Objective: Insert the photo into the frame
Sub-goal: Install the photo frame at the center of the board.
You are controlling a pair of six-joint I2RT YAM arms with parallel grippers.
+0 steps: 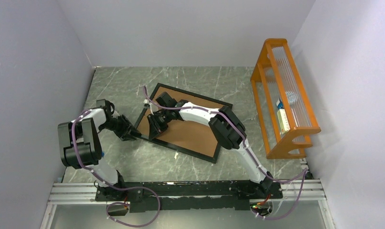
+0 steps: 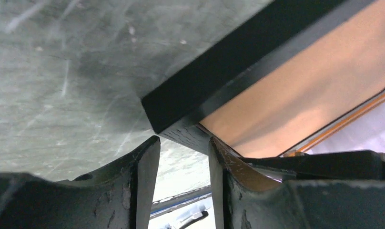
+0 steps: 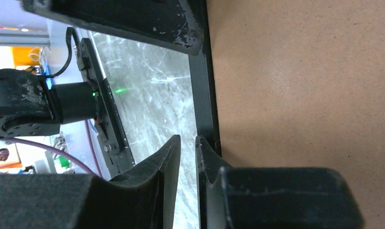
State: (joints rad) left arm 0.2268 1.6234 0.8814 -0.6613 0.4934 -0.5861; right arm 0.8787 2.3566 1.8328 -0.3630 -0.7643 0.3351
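Left wrist: pincer (image 2: 183, 141) straddles frame (image 2: 219, 71) corner.

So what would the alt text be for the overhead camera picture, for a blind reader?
A black picture frame holding a brown backing board lies on a grey marbled table. The robot's left gripper is at its near-left corner, the right gripper on its near edge; an orange rack stands at the right.
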